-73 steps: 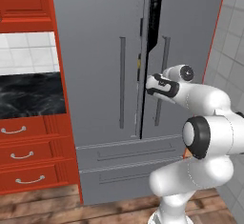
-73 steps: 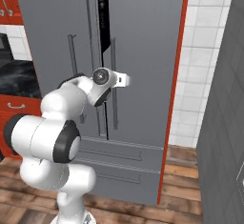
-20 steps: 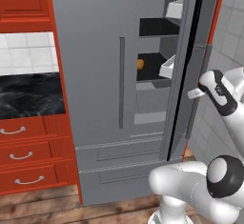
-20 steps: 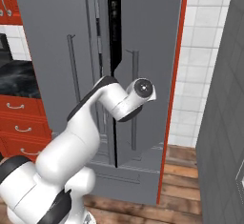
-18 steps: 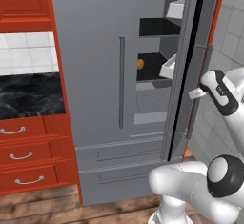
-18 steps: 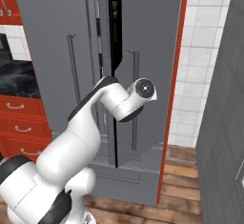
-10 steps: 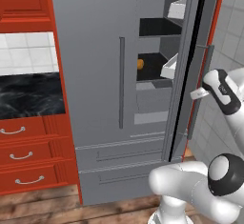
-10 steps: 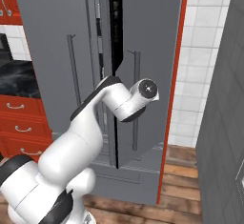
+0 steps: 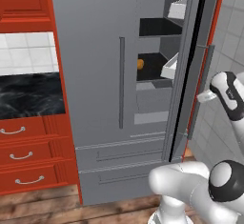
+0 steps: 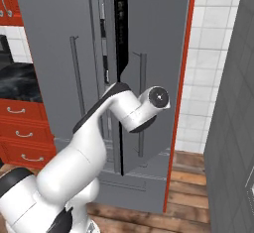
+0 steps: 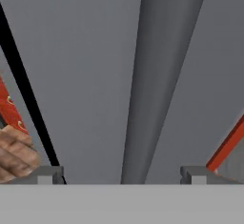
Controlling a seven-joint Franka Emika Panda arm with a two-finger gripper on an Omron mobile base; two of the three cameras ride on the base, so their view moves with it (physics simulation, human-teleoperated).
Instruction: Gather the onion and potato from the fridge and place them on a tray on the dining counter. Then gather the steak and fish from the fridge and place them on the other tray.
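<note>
— So, where does the fridge point(image 9: 100, 89) stand?

— It takes up the middle of the left base view, tall and grey. Its right door point(image 9: 190, 70) is swung partway out toward the right of the frame, its left door is shut, and black shelves and a white door bin point(image 9: 170, 67) show in the gap. A small orange thing point(image 9: 140, 64) sits on a middle shelf, too small to name.

— And the gripper point(image 11: 121, 175)?

— In the hand view the two fingertips point(image 11: 47, 175) stand spread wide at the bottom corners, with the door's bar handle point(image 11: 159, 75) running up between them, touched by neither. It looks let go.

— What does this step need?

— My guess: the door wants more swing before any reach inside. Back the hand straight off the handle so a fingertip does not catch it, then push the door's inner edge wider, or come round it. The gap looks narrow for the arm.

— Risks?

— Clipping the door bin on the way in, I would judge.
</note>
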